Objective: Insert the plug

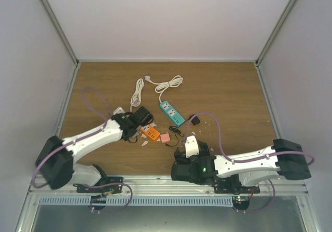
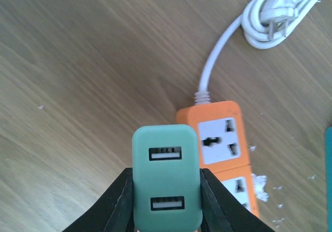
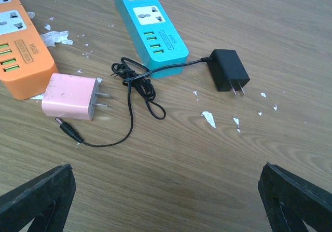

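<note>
The plug (image 3: 231, 71) is a small black adapter lying flat on the wooden table, prongs toward me, just right of the teal power strip (image 3: 150, 24). From above, the plug (image 1: 195, 120) sits beside the teal strip (image 1: 171, 112). Its thin black cord (image 3: 132, 86) loops left toward a pink charger (image 3: 70, 96). My right gripper (image 3: 166, 177) hovers open over bare wood, well short of the plug, with nothing between its fingers. My left gripper (image 2: 166, 195) is shut on a green USB charger (image 2: 165, 175), held above the table left of the orange power strip (image 2: 223, 144).
A white cord (image 2: 275, 14) runs from the orange strip (image 1: 150, 133) into a coil. Two white cord coils (image 1: 168, 84) lie toward the back. White paper flecks (image 3: 207, 119) dot the wood. Walls enclose the table on three sides.
</note>
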Controlling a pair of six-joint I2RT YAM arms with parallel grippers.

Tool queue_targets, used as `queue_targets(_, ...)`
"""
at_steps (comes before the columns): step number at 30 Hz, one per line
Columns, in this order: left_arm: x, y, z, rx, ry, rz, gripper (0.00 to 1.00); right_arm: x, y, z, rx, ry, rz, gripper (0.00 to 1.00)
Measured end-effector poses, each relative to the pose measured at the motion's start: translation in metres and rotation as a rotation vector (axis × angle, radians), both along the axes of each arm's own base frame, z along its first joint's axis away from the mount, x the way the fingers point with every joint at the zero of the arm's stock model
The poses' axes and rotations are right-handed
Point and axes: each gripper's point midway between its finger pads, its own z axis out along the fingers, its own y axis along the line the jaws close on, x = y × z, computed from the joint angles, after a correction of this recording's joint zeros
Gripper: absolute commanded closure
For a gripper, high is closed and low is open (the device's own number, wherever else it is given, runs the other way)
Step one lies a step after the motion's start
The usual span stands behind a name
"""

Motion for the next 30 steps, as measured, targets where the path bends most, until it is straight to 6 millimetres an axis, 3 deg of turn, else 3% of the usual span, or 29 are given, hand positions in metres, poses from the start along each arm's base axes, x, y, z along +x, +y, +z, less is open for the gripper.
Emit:
queue_targets(6, 0.03, -0.038, 0.012, 0.047, 0.067, 0.048, 1.0, 0.0, -0.001, -0.003, 0.0, 0.005, -0.005, 0.0)
queue_targets(11, 0.037, -0.056, 0.007, 0.096, 0.133, 0.092, 1.0, -0.001, -0.004, -0.006, -0.002, 0.011, -0.013, 0.0)
queue_targets(15, 0.029, -0.051, -0.001, 0.13, 0.174, 0.116, 1.0, -0.001, -0.006, -0.009, -0.004, 0.018, -0.018, 0.01)
queue_targets(30, 0.026, -0.035, 0.003, 0.182, 0.181, 0.148, 1.0, -0.002, -0.01, -0.011, -0.001, 0.02, -0.021, 0.0)
